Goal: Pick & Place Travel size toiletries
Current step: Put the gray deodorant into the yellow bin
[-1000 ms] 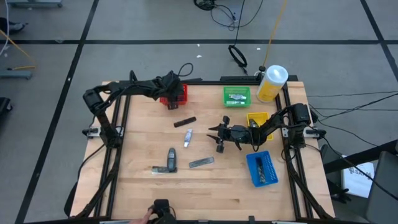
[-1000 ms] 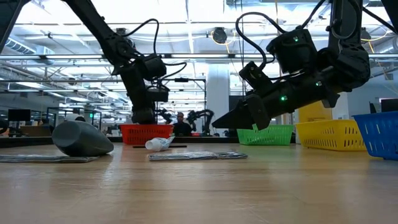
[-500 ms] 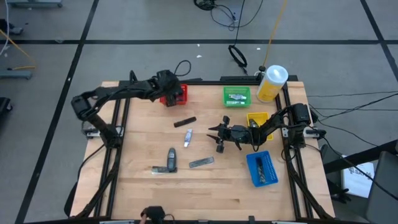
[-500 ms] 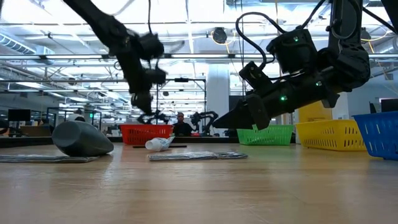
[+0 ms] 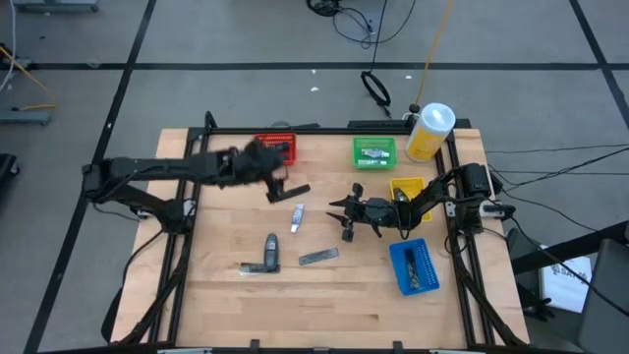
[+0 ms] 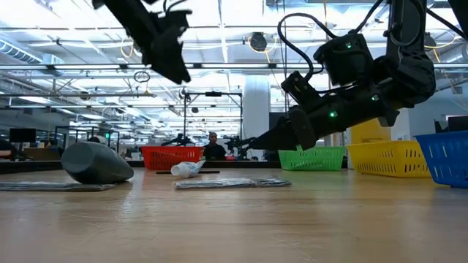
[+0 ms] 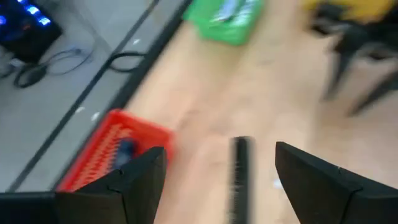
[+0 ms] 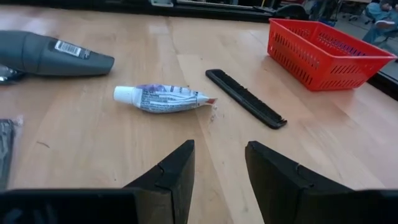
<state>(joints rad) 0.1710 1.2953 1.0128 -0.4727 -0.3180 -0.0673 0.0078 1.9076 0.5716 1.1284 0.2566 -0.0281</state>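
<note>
Travel size toiletries lie on the wooden table: a black flat strip point(image 5: 292, 192), a white tube point(image 5: 297, 217), a dark grey tube point(image 5: 271, 251) and two flat sachets point(image 5: 318, 257) point(image 5: 254, 266). My left gripper point(image 5: 278, 174) hangs open, high above the table between the red bin point(image 5: 276, 146) and the black strip, holding nothing. A small dark item point(image 7: 127, 147) lies in the red bin. My right gripper point(image 5: 334, 208) stands open and low at mid table, its fingers pointing toward the white tube point(image 8: 163, 98) and the strip point(image 8: 245, 98).
A green bin point(image 5: 374, 151) with a small item stands at the far edge, beside a big yellow bottle point(image 5: 429, 133). A yellow bin point(image 5: 406, 186) and a blue bin point(image 5: 414, 265) stand on the right.
My left gripper has risen out of the red bin and swung toward the table's near edge, above the black strip, rolling as it went. Its elbow has swung farther out past the left edge. The right arm and the toiletries have stayed where they were.
</note>
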